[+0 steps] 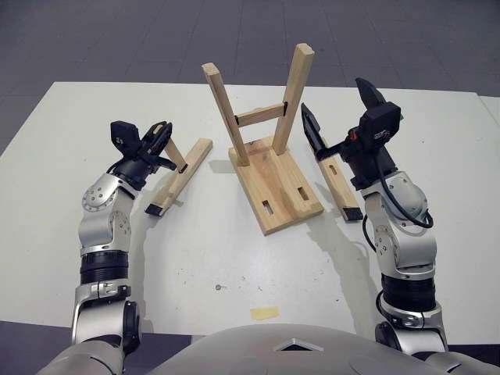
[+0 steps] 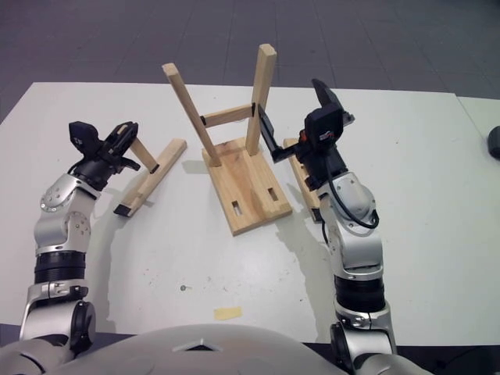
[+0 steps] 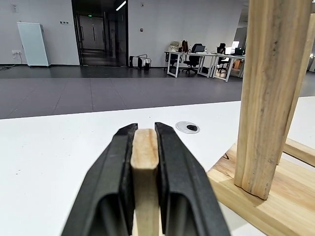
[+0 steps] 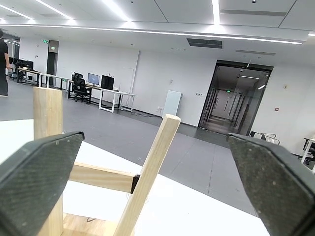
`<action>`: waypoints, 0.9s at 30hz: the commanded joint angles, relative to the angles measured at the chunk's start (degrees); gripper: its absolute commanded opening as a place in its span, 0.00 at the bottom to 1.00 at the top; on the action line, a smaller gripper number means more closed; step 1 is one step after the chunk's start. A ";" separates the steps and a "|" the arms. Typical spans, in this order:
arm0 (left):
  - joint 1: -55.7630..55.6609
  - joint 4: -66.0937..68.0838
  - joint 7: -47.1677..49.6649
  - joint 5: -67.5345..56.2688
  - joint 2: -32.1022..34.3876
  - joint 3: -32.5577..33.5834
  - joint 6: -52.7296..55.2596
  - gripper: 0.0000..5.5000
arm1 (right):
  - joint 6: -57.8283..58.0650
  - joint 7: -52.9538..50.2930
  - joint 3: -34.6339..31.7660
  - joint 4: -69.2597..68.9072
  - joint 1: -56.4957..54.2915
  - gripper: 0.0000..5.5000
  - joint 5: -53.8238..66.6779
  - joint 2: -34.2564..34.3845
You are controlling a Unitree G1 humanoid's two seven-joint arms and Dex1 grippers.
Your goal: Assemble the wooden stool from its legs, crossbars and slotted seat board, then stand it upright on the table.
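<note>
Your left hand (image 1: 162, 139) pinches a short wooden bar (image 3: 145, 162) on a leg piece (image 1: 181, 176) lying on the counter (image 1: 195, 258). Your right hand (image 1: 334, 98) is spread wide above another leg piece (image 1: 340, 187). Between them the seat board (image 1: 277, 187) lies flat. At its far end two legs (image 1: 226, 113) stick up, joined by a crossbar (image 1: 259, 115).

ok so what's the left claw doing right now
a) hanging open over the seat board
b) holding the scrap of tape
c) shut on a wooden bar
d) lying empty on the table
c: the left claw has its black fingers pressed flat against both sides of a wooden bar, off to the side of the seat board.
</note>
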 commanded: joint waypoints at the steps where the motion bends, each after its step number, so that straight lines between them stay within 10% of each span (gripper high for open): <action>1: 6.32 6.29 0.19 5.35 -1.35 -5.35 3.05 0.07 | -0.01 0.27 0.05 0.16 -1.01 0.98 0.21 -0.04; 21: -0.76 -1.47 0.33 1.18 1.96 -3.06 4.91 0.07 | -0.77 0.25 0.04 1.00 -1.67 0.98 0.06 -0.03; 27: -4.28 -4.12 -0.43 -1.18 3.33 -1.31 9.82 0.28 | -1.05 0.18 0.13 1.33 -1.70 0.98 -0.02 0.06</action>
